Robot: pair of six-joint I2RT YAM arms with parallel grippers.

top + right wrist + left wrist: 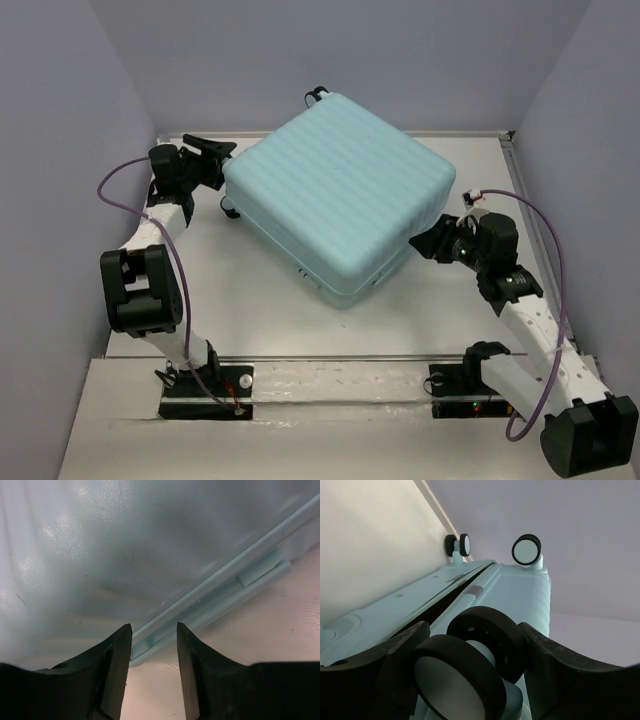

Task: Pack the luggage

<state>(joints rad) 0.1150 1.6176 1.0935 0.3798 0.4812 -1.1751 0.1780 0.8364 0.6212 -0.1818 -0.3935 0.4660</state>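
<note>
The luggage (340, 190), a pale aqua ribbed suitcase, lies flat and turned on the table. In the left wrist view its two shells (520, 590) stand slightly ajar along a dark gap. My left gripper (228, 190) is at its left corner. Its fingers press on both sides of a black twin spinner wheel (455, 680), and its tips sit midway across that wheel (472, 645). My right gripper (420, 243) is at the suitcase's right side, well above the table. Its fingers (154, 630) are a little apart and empty, pointing at the shell's seam (215, 587).
Two more wheels (526, 549) (458, 544) stick out at the suitcase's far end, near the back wall. Purple walls close in the table on the left, back and right. A metal rail (340, 357) runs along the near edge by the arm bases.
</note>
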